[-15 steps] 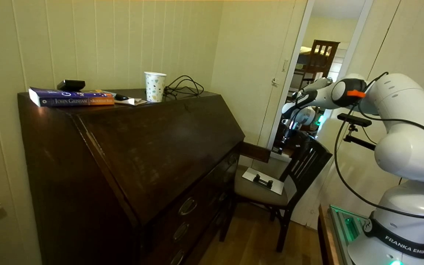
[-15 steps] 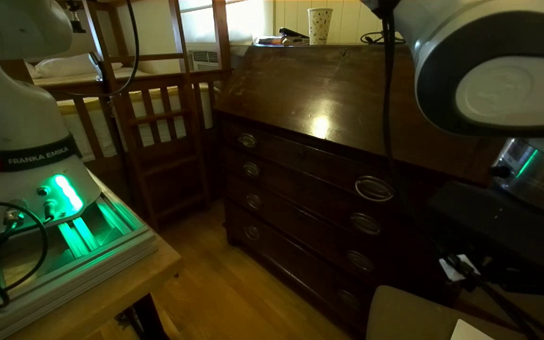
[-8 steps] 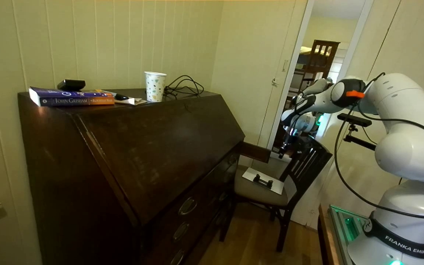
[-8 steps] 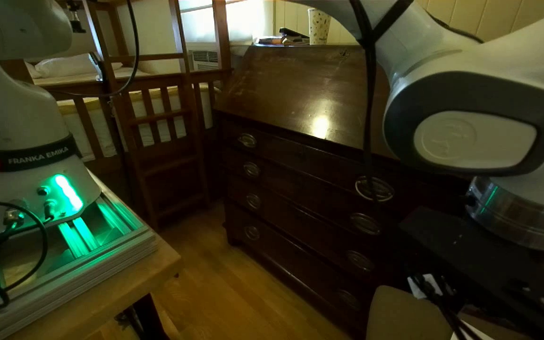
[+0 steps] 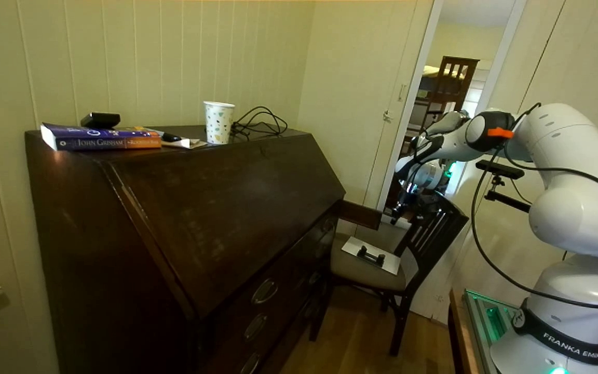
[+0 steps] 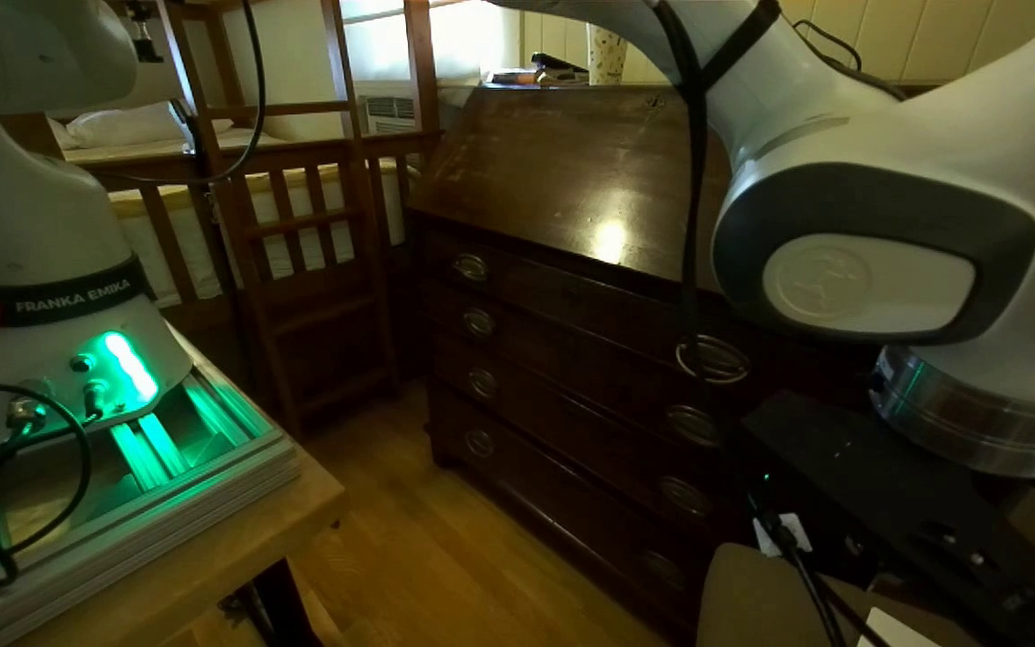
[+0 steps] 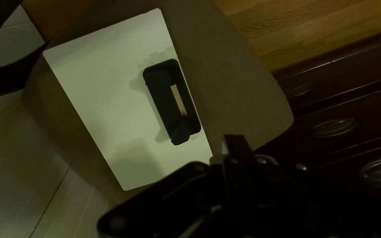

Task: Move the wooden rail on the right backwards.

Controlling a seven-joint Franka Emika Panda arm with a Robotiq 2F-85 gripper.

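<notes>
The wooden rail (image 5: 359, 214) jutted from the right front of the table (image 5: 226, 218), its free end near the closed, empty end effector (image 5: 394, 219). Probably stiff and light, the rail seemed to need a square end-on push, no grasp, lest it bind.

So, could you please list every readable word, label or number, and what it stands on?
"FRANKA EMIKA": the robot's black base band, in both exterior views.
"JOHN GRISHAM": the book's spine.
Too blurred to read surely: the spine's orange end; the book's cover; the embossed mark on the arm's white cap.
</notes>
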